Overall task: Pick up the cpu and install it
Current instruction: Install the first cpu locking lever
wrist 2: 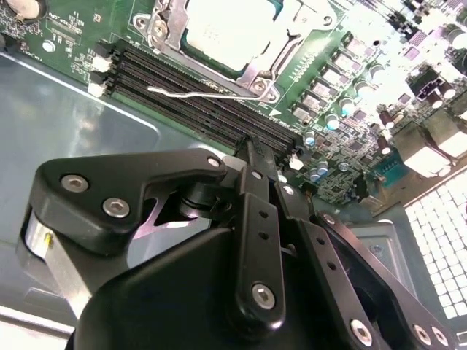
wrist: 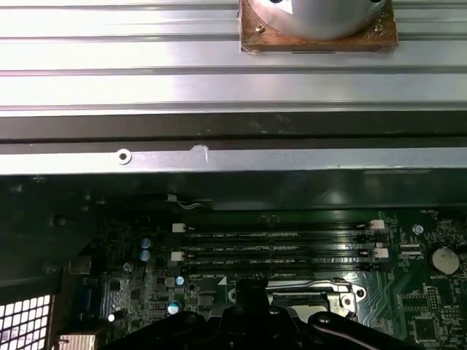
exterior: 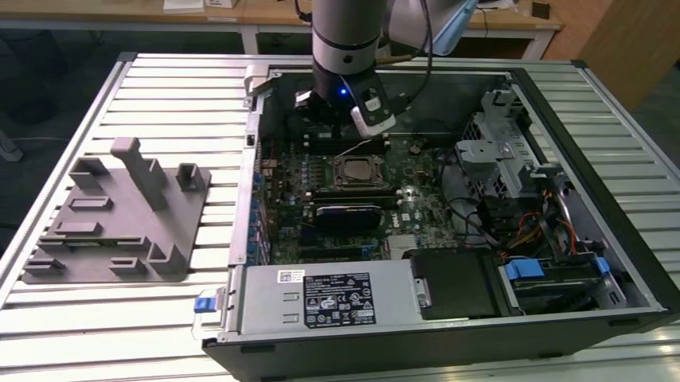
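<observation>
1. Fingers (wrist 2: 255, 204): pressed together, nothing between them, poised over the motherboard (wrist 2: 73, 33).
2. Cpu (wrist 2: 226, 29): lying in the metal-framed socket (wrist 2: 159, 33), near the fingertips, just beyond the memory slots (wrist 2: 197, 102).
3. Grey tray (exterior: 117, 215): on the counter (exterior: 159, 87), well apart from the fingers.

The table (exterior: 159, 87) is ribbed bare metal, smooth with a satin sheen; the tray (exterior: 117, 215) near its edge at the exterior view's left is matt grey plastic; the computer case (exterior: 447, 350) is black outside, dull grey sheet metal within; the cpu (wrist 2: 226, 29) has a bright, shiny metal top; the socket frame (wrist 2: 255, 73) around it is polished metal; the motherboard (wrist 2: 314, 65) is glossy green; the power supply (exterior: 271, 306) is pale grey metal; the gripper (wrist 2: 252, 149) is matt black with bright screw heads; the arm (exterior: 345, 32) is smooth silver metal.
</observation>
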